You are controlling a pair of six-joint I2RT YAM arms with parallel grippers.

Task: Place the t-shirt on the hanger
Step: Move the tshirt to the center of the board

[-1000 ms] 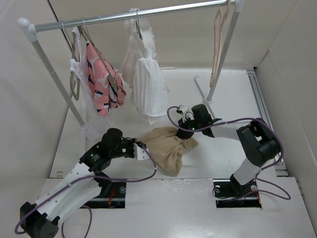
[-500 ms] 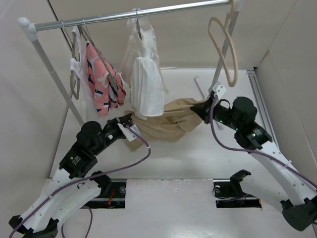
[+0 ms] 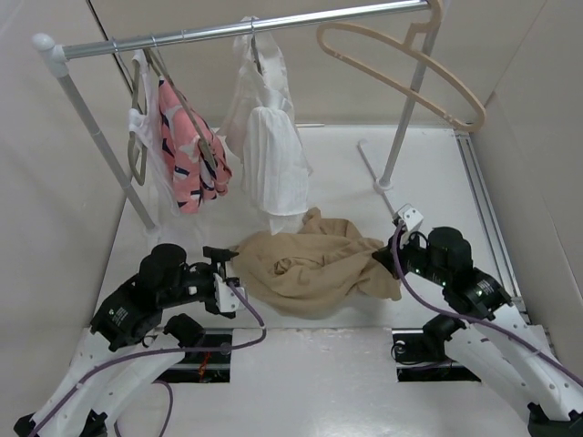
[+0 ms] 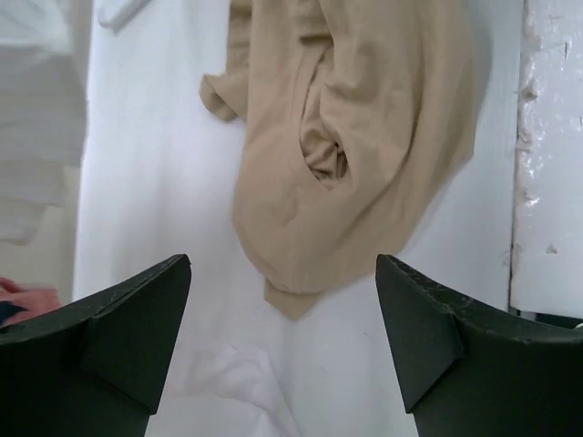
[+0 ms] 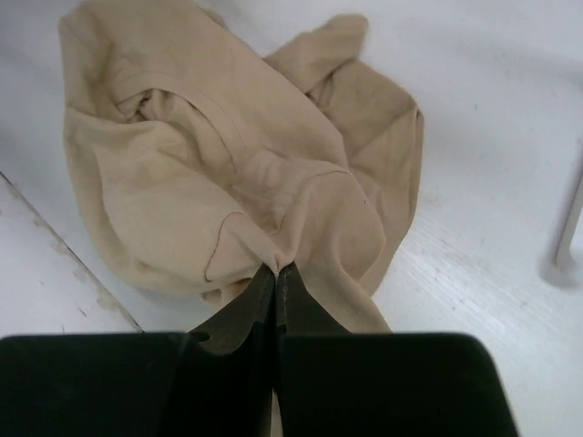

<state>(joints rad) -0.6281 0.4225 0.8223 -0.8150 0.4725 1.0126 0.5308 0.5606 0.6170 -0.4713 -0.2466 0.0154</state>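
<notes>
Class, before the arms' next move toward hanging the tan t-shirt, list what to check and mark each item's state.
1. The right gripper grips the t-shirt: ok, shut on a fold at its edge.
2. The left gripper grips it too: not ok, open, clear of the fabric.
3. The t-shirt lies spread: not ok, crumpled on the table.
4. The hanger is bare: ok, nothing on it, up on the rail.
5. The hanger is at rest: cannot tell; it hangs tilted.

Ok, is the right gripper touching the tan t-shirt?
Touching. The right wrist view shows the right gripper with its fingers closed on a pinched fold at the near edge of the t-shirt.
</notes>
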